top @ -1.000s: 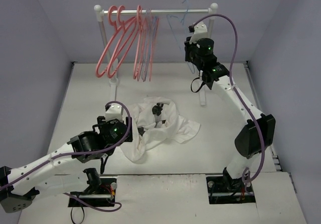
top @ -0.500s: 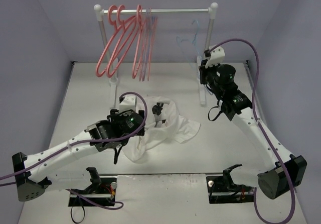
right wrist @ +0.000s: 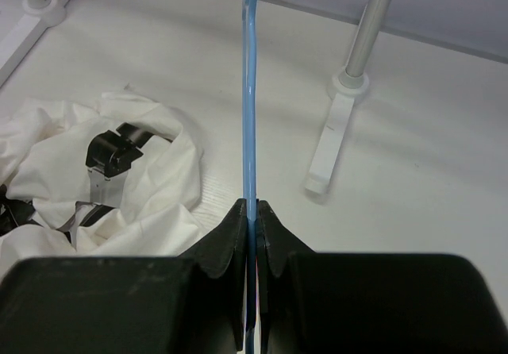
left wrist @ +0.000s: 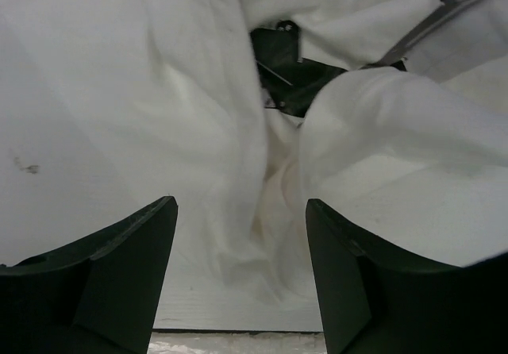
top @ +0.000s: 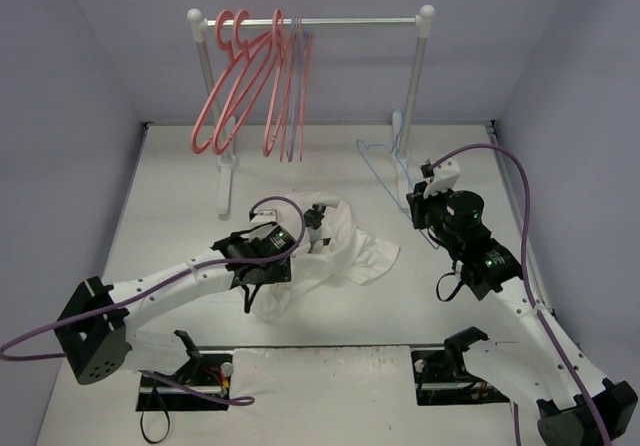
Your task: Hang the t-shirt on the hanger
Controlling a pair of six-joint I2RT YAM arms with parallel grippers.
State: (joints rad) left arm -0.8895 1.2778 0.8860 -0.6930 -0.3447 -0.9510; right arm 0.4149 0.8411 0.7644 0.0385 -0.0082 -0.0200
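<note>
The white t-shirt lies crumpled on the table's middle; it also shows in the left wrist view and the right wrist view. My left gripper hangs over its near part, open and empty. A black part shows through a gap in the cloth. The thin light-blue hanger stands tilted right of the shirt. My right gripper is shut on its wire. The wire runs straight up from the jaws in the right wrist view.
A white clothes rack stands at the back with several pink-red hangers on its rod. Its right post and foot stand just behind the blue hanger. The table's near edge lies close below the left gripper.
</note>
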